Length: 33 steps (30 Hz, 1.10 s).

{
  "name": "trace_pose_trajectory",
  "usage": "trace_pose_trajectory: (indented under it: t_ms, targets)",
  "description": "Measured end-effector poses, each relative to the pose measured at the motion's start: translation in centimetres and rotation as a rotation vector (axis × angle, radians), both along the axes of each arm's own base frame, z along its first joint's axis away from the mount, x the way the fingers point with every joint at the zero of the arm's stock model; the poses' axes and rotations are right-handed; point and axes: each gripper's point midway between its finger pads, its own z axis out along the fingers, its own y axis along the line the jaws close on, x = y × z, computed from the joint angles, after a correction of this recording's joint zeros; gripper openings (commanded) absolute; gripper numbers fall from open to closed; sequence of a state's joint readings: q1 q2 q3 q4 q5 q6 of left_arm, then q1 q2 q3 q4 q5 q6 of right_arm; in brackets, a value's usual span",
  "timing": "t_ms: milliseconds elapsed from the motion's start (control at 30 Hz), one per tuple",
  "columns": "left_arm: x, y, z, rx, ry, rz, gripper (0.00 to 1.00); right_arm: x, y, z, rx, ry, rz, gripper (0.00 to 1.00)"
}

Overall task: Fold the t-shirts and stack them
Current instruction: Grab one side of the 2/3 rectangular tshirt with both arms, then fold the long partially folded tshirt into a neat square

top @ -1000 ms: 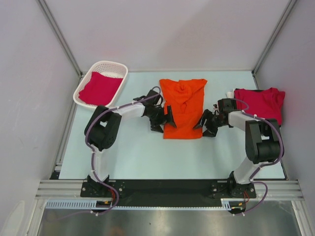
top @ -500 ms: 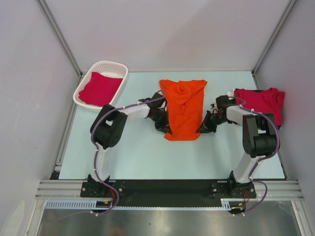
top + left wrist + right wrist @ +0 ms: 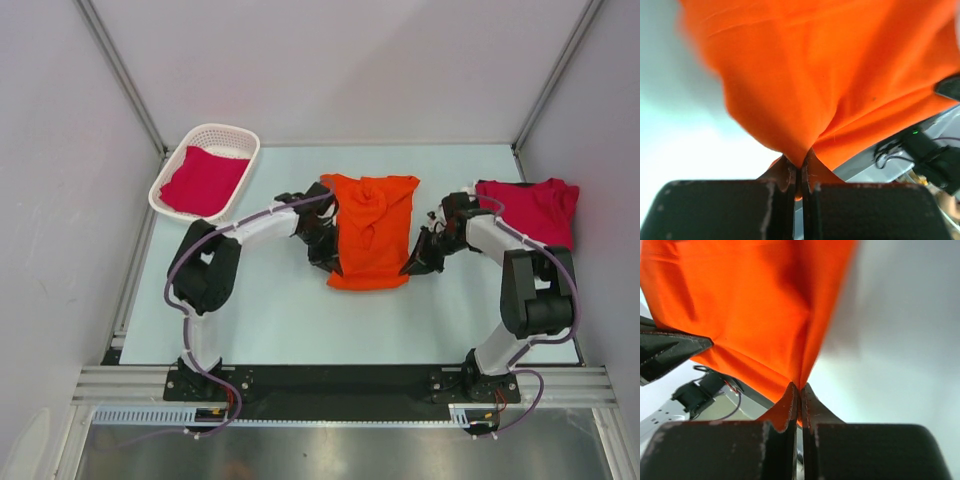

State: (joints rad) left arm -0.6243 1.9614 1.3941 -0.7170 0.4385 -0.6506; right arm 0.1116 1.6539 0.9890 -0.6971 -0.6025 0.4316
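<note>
Three shirts show from above: the orange shirt (image 3: pixel 372 232) lies mid-bench, a little toward the far edge, a red shirt (image 3: pixel 530 210) sits by the right edge near the far right corner, and the other red shirt (image 3: pixel 203 180) fills the white basket (image 3: pixel 232 134) at the far left corner. Both arms reach in to the orange shirt's two side edges, nearer its near hem than its collar. From the left wrist, the left jaws are pressed together with a pinch of orange cloth (image 3: pixel 830 75) between them. The cloth fans up and away from the pinch, and dark parts of the other arm show beneath its edge, so that side looks raised off the bench (image 3: pixel 680 145). From the right wrist, the right jaws likewise meet on a tuck of the orange cloth (image 3: pixel 750 305), pale bench to the right. The step in hand seems to be folding the near half over toward the collar. To do it well, both arms should probably rise together and level, keep the hem taut between them, carry it squarely to the far edge of the shirt, and lay it flat before letting go.
</note>
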Motion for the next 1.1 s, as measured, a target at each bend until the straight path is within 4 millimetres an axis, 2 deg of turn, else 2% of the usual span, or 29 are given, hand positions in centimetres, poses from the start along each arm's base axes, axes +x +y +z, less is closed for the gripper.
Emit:
trace_pose_trajectory:
  t_ms: [67, 233, 300, 367, 467, 667, 800, 900, 1000, 1033, 1100]
  targets:
    - [1.5, -0.6, 2.0, -0.010, -0.051, -0.004, 0.00, 1.5, 0.0, 1.4, 0.008, -0.054, -0.005, 0.00]
    - [6.1, -2.8, 9.3, -0.094, -0.217, 0.006, 0.00, 7.2, 0.0, 6.6, 0.046, -0.243, -0.027, 0.00]
    - [7.7, -3.4, 11.3, -0.128, -0.265, 0.016, 0.00, 9.5, 0.1, 8.2, 0.069, -0.307, -0.031, 0.00]
    - [9.1, -3.7, 12.2, -0.145, -0.286, 0.026, 0.00, 11.2, 0.1, 8.7, 0.086, -0.329, -0.037, 0.00]
    - [10.9, -3.9, 11.4, -0.146, -0.276, 0.045, 0.00, 13.8, 0.1, 7.9, 0.105, -0.328, -0.050, 0.00]
    - [14.3, -3.5, 6.3, -0.120, -0.183, 0.098, 0.00, 17.0, 0.1, 3.7, 0.125, -0.244, -0.073, 0.00]
    - [15.7, -2.8, 4.1, -0.126, -0.118, 0.148, 0.00, 18.8, 0.2, 2.5, 0.139, -0.236, -0.072, 0.00]
    - [16.7, -2.4, 3.9, -0.151, -0.104, 0.182, 0.00, 20.0, 0.2, 2.6, 0.150, -0.249, -0.076, 0.00]
    - [18.2, -2.5, 5.0, -0.203, -0.129, 0.210, 0.00, 21.1, 0.1, 3.2, 0.171, -0.277, -0.088, 0.01]
    - [18.8, -2.6, 5.5, -0.226, -0.143, 0.218, 0.10, 21.5, 0.1, 3.4, 0.179, -0.285, -0.095, 0.01]
    - [19.8, -2.9, 6.3, -0.271, -0.158, 0.230, 0.43, 22.4, -0.1, 3.5, 0.188, -0.300, -0.109, 0.06]
